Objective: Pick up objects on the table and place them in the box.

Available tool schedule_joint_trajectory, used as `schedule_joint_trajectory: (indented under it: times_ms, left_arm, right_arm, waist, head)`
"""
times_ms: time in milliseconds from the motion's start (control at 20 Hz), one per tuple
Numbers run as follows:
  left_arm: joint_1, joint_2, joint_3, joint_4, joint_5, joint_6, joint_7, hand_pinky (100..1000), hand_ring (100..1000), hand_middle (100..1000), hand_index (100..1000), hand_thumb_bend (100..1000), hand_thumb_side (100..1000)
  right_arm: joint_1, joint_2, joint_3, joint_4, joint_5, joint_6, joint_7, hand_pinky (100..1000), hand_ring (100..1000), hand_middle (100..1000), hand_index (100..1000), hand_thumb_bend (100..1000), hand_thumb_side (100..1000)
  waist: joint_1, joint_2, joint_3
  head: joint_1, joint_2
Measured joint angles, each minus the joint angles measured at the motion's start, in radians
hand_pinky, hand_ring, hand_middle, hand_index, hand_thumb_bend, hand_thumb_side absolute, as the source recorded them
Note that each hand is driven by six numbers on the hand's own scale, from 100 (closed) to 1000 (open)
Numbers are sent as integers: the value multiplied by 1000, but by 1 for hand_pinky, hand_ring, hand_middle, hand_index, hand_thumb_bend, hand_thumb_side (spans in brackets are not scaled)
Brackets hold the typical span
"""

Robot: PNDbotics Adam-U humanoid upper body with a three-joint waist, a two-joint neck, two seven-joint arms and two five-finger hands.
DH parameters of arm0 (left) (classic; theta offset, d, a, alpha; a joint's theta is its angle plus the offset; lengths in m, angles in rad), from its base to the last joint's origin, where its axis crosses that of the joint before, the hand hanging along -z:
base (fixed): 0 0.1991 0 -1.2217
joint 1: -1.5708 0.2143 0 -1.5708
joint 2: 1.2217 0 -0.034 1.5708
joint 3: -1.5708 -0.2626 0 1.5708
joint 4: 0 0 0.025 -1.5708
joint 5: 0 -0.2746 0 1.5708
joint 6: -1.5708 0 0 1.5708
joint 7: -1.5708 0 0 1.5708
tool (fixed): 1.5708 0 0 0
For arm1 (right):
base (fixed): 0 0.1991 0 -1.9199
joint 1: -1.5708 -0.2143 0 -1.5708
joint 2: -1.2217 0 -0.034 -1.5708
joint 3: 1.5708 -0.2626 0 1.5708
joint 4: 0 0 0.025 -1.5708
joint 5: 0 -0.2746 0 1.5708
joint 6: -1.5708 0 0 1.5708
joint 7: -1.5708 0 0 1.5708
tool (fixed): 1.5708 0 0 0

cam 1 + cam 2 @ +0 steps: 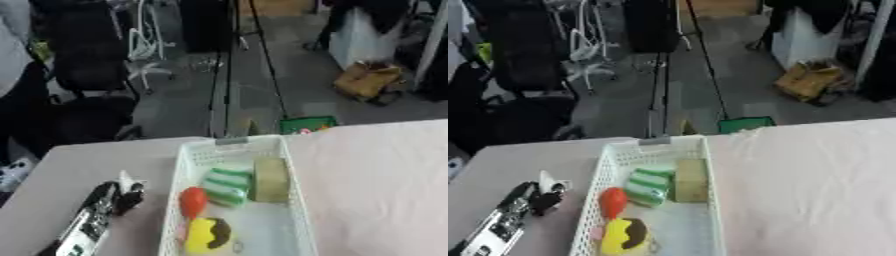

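Note:
A white slatted box (179,185) stands on the table's middle. Inside lie a pale yellow block (271,179), a green and white striped thing (226,186), a red-orange thing (192,201) and a yellow and brown toy (208,235). My left hand (112,199) comes in from the lower left and sits just left of the box, over the table. Its dark fingers are curled, and a small white thing pokes up above them. What the white thing is cannot be made out. My right hand shows in no view.
The table (376,170) is pale, with a broad bare stretch right of the box. Beyond its far edge is the floor with black chairs (87,75), a tripod (229,75), a green item (306,123) and a brown bag (367,80).

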Motion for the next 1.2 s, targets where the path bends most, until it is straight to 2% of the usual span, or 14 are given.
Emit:
schedule_joint_trajectory:
  times_ms: [1200]
  left_arm:
    - [15,37,7,-169,141,34,1,780,467,363,345,100,692]
  right_arm:
    - [5,0,-3,0,1,3,-5,844,915,827,808,100,1000]
  waist:
    - [0,0,10]
  head:
    - [-16,0]
